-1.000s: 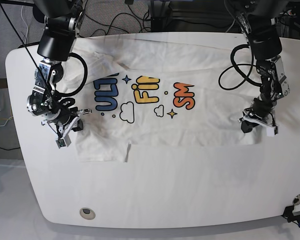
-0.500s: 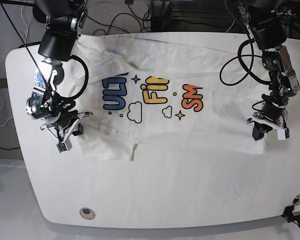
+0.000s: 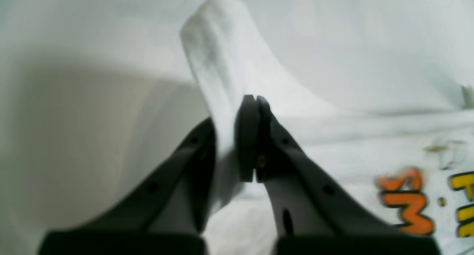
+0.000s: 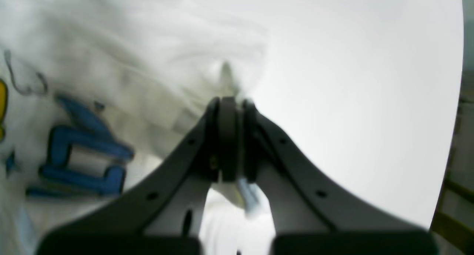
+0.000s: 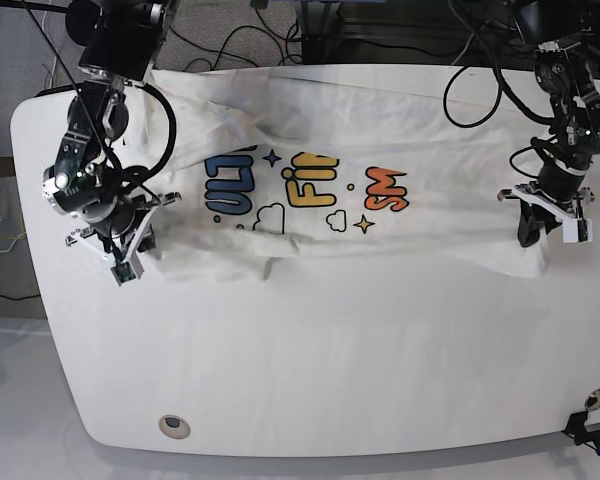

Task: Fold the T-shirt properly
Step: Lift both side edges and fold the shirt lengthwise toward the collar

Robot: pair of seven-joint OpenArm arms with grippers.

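Spread print-up across the far half of the white table (image 5: 310, 380): the T-shirt (image 5: 310, 135). Clamped on its near corners: left fingers (image 3: 237, 136), right fingers (image 4: 229, 136). Best lifted level, evenly taut, avoiding sag.

1. The base view looks steeply down from above onto the whole white table (image 5: 310, 360), far enough back to take in both arms.
2. The left wrist view sits just behind the left gripper (image 3: 237, 136), very near the T-shirt (image 3: 333, 62), looking along the fingers.
3. The right wrist view sits likewise behind the right gripper (image 4: 229, 136).
4. All three share the T-shirt's print.
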